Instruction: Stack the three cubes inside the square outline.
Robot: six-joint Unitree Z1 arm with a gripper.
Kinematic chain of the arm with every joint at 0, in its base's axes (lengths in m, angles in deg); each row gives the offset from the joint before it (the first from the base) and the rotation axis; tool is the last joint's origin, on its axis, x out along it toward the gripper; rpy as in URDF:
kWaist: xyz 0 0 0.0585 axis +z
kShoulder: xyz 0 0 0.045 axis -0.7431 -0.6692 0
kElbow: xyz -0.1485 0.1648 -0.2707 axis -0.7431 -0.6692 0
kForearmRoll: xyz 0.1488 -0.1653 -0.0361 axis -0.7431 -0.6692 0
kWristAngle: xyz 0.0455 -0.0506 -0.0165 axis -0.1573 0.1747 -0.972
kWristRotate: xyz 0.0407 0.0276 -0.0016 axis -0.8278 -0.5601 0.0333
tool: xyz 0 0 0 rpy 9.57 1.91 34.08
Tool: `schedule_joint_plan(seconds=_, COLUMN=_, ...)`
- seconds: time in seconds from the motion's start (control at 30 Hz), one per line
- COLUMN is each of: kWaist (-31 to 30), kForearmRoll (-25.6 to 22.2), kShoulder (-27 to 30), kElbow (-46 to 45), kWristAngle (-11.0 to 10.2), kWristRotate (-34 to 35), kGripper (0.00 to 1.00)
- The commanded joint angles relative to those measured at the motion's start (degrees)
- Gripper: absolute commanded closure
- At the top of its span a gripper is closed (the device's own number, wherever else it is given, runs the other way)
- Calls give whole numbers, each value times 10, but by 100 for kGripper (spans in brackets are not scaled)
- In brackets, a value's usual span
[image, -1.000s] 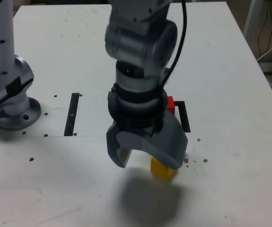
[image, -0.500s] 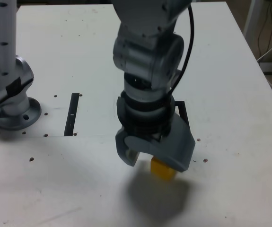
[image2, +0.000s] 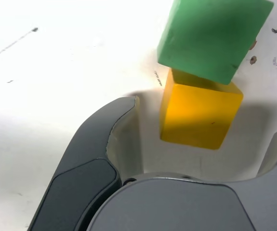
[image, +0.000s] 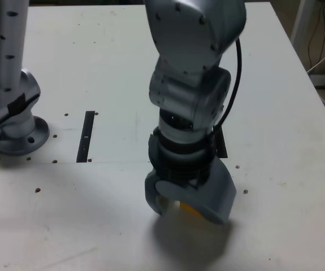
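Green cube point(image2: 214, 36) tight against yellow cube point(image2: 199, 114)

1. A large white table point(image: 298, 169) fills almost the whole exterior view.
2. Its top is matte and has many small dark holes and marks.
3. A thin seam runs across the top from the exterior view's left.
4. At the exterior view's right edge, beyond the table, thin cables point(image: 323, 39) hang above a dark floor point(image: 298, 17).
5. The light is soft and even.
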Motion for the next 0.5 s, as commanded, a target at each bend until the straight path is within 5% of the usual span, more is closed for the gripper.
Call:
schedule_joint_plan(seconds=0.0, kWaist=2, kForearmRoll=4, kShoulder=-6, kElbow=-4, kWristAngle=2, kWristRotate=-1, kGripper=12)
schedule_joint_plan(seconds=0.47, kWaist=16, kForearmRoll=-6, kShoulder=-17, kElbow=-1, kWristAngle=6, kWristRotate=-23, kGripper=21)
